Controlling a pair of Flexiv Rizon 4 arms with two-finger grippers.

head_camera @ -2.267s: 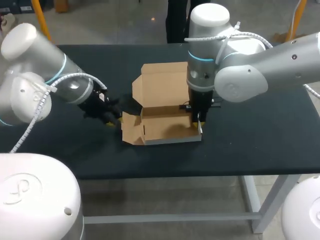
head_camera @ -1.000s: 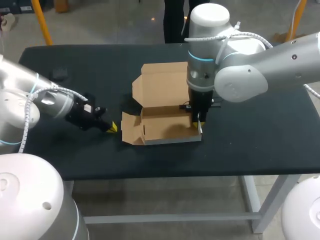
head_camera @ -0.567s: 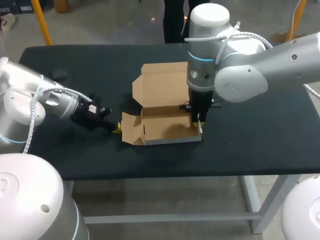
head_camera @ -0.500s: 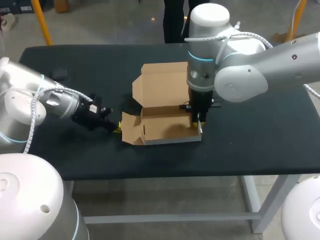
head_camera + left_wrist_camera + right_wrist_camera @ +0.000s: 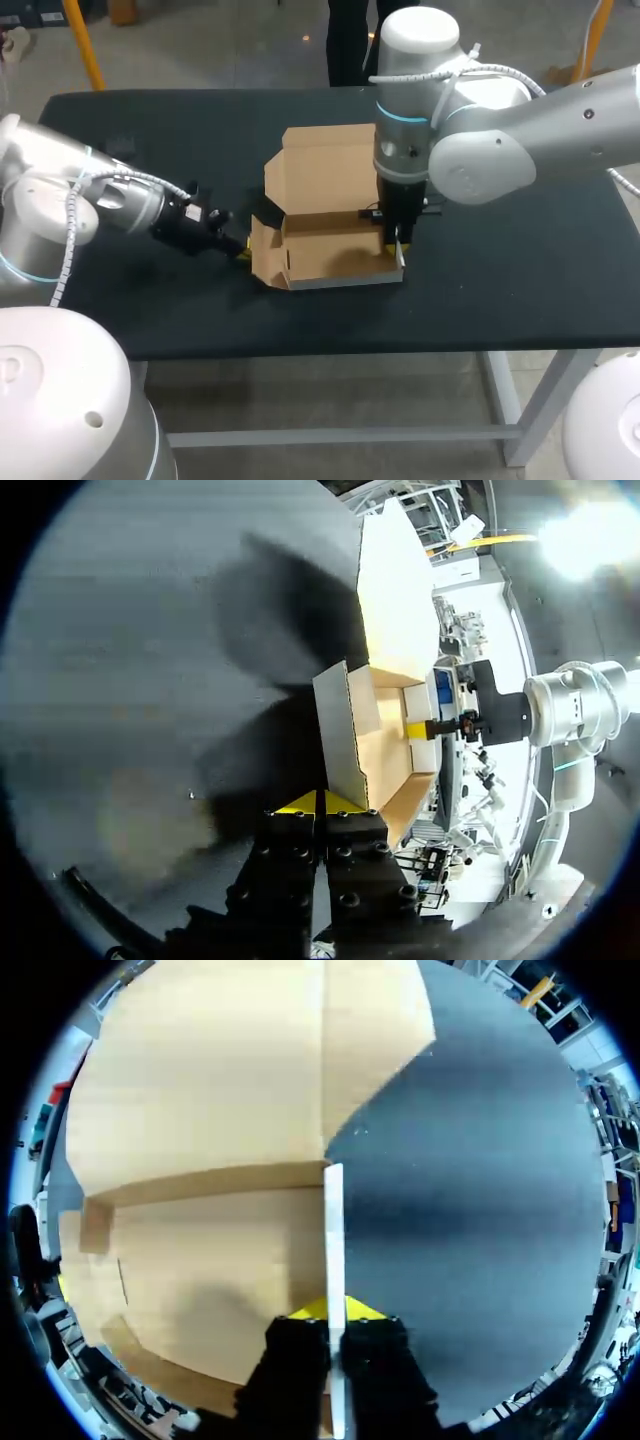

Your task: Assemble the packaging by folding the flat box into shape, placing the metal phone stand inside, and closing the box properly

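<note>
box [image 5: 330, 255] lies half-folded on the worktop [image 5: 500, 270]; right pincer [image 5: 333, 1310] grips its right wall, left pincer [image 5: 320, 802], closed, touches its raised left flap [image 5: 262, 255].

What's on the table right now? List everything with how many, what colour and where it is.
table: one, black top, spanning the head view.
box: one, brown cardboard, partly folded, at the table's middle; lid open and lying flat on the far side, left flap raised.
small dark thing: one, blackish, far left of the table beyond the left arm; too small to identify.
left arm: one, white and grey, coming in low from the left.
right arm: one, white and grey, reaching in from the right and down over the box.
left gripper: one, black with yellow tips, fingers together against the box's left flap.
right gripper: one, black with yellow tips, clamped on the box's right wall.
</note>
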